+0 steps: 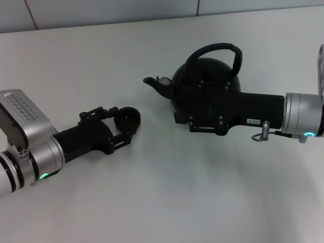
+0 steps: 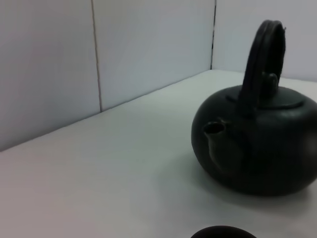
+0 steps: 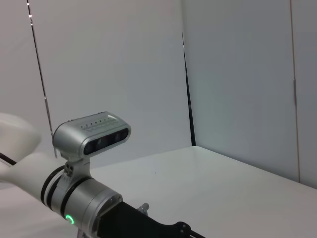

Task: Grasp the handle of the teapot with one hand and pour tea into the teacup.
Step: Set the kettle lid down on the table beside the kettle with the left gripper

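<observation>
The matte-black teapot [image 1: 205,81] stands on the white table [image 1: 167,192], its short spout [image 1: 152,81] pointing toward my left arm. Its arched handle [image 1: 212,49] rises free above the lid. It also shows in the left wrist view [image 2: 257,148], with the handle [image 2: 265,54] upright. My right gripper [image 1: 182,119] is raised against the teapot's front side, below the handle. The tiny black teacup [image 1: 126,120] sits between the fingers [image 1: 121,142] of my left gripper [image 1: 124,123], which close on its sides. Its rim shows in the left wrist view [image 2: 223,232].
A pale tiled wall [image 1: 101,10] runs along the table's back edge. An open stretch of table separates the teacup from the spout. My left arm's silver wrist and camera [image 3: 91,136] show in the right wrist view.
</observation>
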Motion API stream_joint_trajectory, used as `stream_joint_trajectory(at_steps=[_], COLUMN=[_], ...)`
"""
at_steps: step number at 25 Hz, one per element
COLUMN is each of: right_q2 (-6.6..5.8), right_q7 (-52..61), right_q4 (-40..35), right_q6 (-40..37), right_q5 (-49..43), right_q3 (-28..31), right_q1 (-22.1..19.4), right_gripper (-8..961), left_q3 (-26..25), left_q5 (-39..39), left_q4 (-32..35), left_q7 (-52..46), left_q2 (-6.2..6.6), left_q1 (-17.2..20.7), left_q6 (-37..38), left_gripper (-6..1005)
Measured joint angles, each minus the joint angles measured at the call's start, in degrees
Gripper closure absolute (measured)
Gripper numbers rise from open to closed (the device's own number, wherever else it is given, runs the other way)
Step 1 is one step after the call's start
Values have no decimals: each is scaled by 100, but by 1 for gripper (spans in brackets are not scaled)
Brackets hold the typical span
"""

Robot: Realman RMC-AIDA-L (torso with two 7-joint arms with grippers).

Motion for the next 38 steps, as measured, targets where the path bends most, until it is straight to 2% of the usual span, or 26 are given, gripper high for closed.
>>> stream_joint_trajectory(at_steps=[12,18,21,25,33,38], right_q2=[-9,-9,-9,-9,-8,1], right_q7=[0,0,0,0,0,0], right_q4=[4,4,4,3,3,3], right_q6=[-1,5,16,67,107,102], right_q5=[0,0,0,0,0,46], right_q3=[-15,-1,0,-2,-2,2], right_q1=[4,-7,-11,-7,20,21], right_gripper=[245,245,244,244,245,245], left_q3=[-1,77,115,298,286,280], left_q5=[12,28,28,29,27,28], left_q4=[109,209,275,616,1421,1663], left_q7=[-116,-160,-152,-107,-144,-148], left_q2=[0,1,7,36,73,81], left_q1=[31,71,113,334,899,1062], left_q6=[-12,-4,4,-30,0,52], left_gripper=[220,133,133,133,134,134])
